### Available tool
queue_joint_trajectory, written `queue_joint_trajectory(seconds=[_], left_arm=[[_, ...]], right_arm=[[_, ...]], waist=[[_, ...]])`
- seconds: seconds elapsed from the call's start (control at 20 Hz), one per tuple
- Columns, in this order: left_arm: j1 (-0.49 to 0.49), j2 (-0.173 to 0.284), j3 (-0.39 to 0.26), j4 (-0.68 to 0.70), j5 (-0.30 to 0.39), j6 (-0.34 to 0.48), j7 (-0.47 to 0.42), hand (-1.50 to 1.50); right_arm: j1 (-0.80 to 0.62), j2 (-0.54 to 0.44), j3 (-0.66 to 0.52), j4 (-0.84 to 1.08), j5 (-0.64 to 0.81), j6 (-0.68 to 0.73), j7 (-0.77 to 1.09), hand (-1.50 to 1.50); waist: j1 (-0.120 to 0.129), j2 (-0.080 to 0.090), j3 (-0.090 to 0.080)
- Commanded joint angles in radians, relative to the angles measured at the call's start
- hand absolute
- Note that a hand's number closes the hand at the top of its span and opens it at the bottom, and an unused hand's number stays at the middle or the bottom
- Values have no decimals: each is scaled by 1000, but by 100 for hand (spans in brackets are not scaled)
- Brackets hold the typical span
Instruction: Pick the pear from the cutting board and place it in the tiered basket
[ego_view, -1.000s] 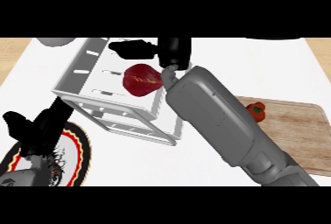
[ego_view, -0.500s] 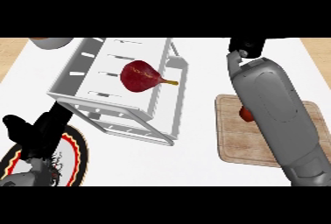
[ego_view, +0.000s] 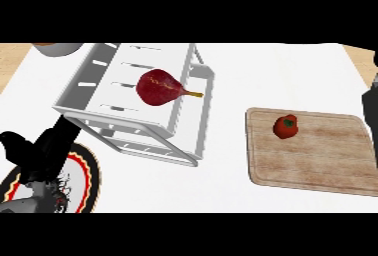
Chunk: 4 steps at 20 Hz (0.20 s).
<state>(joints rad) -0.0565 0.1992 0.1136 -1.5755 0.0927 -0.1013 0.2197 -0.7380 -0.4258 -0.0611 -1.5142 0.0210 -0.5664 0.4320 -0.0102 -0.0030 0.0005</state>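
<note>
A dark red pear (ego_view: 159, 87) with a short yellow stem lies inside the white tiered basket (ego_view: 83, 86) at the upper left of the white counter. Over at the right is the wooden cutting board (ego_view: 325, 155), with a small red fruit with a green top (ego_view: 286, 126) on it. My left hand (ego_view: 38, 149) rests open at the lower left, fingers up, below the basket and apart from it. Only a dark sliver of my right hand (ego_view: 370, 106) shows at the right edge, beside the board's far corner and clear of the pear.
A plate (ego_view: 87, 176) with a red, yellow and black rim lies under my left hand at the lower left. A pale bowl (ego_view: 56, 48) peeks in at the top left corner. White counter lies between basket and board.
My right arm has let the pear go in the basket and pulled away to the right edge. That uncovers the cutting board. The left hand has not moved.
</note>
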Motion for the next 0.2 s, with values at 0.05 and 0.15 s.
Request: queue_joint_trajectory(seconds=[0.05,0.15], left_arm=[[-29,-2,-6,12,-17,7,13,0],[-23,4,4,-17,-11,4,39,0]], right_arm=[[115,-139,-149,-89,-138,177,-14,-150],[138,-112,-171,-41,-130,183,-78,-150]], waist=[[-1,1,0],[10,2,0]])
